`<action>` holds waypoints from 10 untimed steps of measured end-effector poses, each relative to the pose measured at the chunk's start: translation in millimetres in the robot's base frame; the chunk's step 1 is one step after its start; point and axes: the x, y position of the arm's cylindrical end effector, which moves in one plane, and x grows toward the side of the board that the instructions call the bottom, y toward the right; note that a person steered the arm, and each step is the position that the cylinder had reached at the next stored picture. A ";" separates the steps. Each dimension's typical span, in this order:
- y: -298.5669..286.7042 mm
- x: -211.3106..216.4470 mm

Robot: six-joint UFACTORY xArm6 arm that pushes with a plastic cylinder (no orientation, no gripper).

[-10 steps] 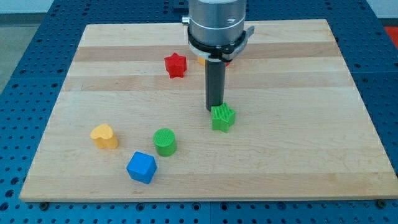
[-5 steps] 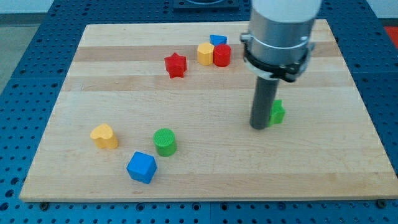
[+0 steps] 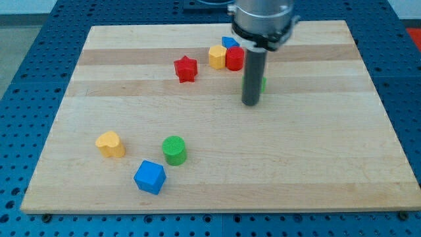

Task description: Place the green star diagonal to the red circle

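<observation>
Right of frame centre, my tip (image 3: 250,103) rested on the board (image 3: 316,164), w/ the green star (image 3: 262,83) mostly hidden behind the rod, touching it. Star sat just below-right of the red circle (image 3: 235,58). No fingers on this rig; rod only.

The arm's visible end is a broad, smooth metallic grey cylinder (image 3: 260,14), cut off by the view's top. A black ring collar (image 3: 262,38) clamps round its lower edge, with small lugs sticking out at the sides. From the collar hangs a straight, dark grey round rod (image 3: 252,76), much narrower than the cylinder, ending in my tip (image 3: 250,103), flat and blunt.
</observation>
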 end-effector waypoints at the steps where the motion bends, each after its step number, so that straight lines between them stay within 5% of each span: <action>1: 3.5 9.0; 2: -7.2 39.6; 5: 12.4 -14.2; 10: 14.5 -20.9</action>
